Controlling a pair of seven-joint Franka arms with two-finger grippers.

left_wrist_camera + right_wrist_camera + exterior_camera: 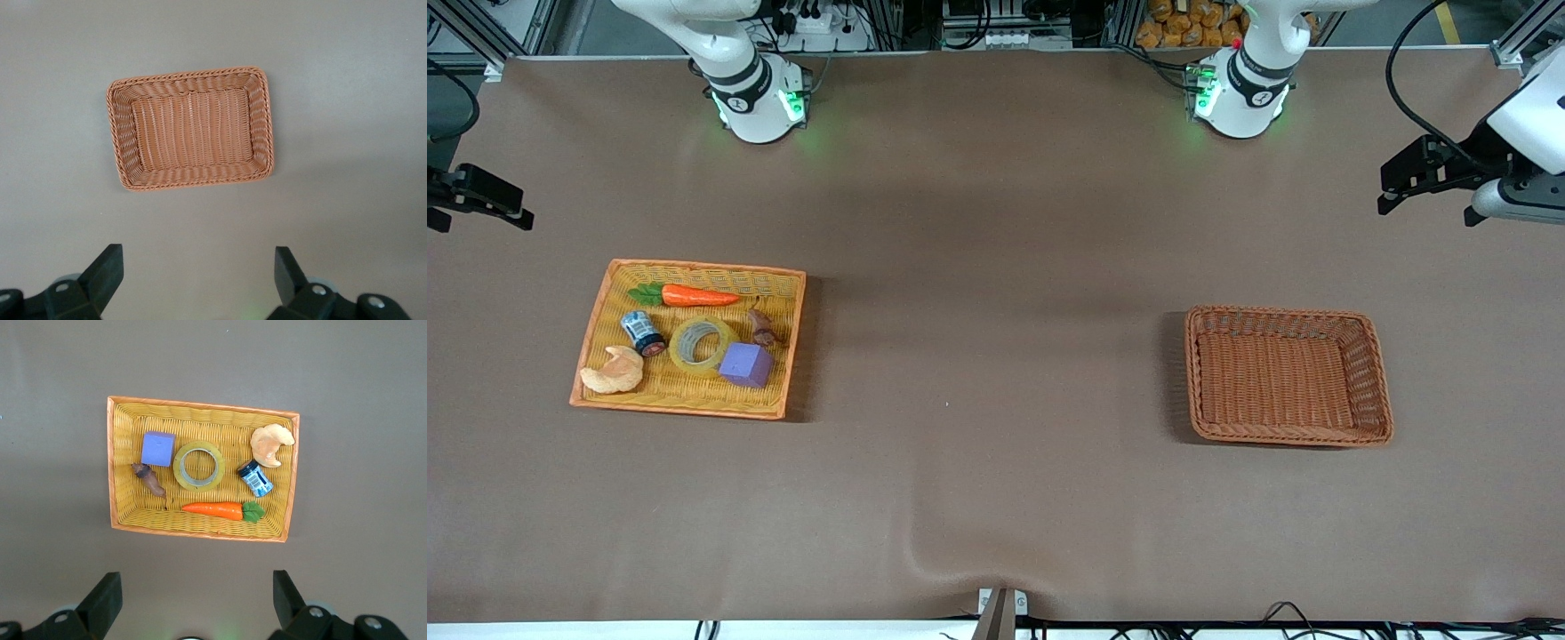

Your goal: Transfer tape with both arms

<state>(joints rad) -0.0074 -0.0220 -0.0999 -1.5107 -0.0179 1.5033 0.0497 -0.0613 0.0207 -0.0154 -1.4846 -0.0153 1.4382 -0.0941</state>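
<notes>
Front view first, working up from the camera's edge of the table: the yellow tray [694, 404] sits toward the right arm's end, the brown basket [1285, 436] toward the left arm's end, well apart. In the tray, the croissant [612, 371] and the purple cube [746, 364] lie nearest the camera. The tape [701, 345] lies flat in the middle, touching the cube or just beside it, with the blue-labelled can [642, 332] beside it. A small brown object [762, 327], hard to identify, lies farther back, and the carrot [689, 295] lies along the farthest rim. The brown basket holds nothing. Up high, the right gripper [193, 597] hangs over bare table beside the tray, fingers spread wide and holding nothing. Likewise the left gripper [197, 273] hangs over bare table beside the brown basket, spread wide, nothing between its fingers.
</notes>
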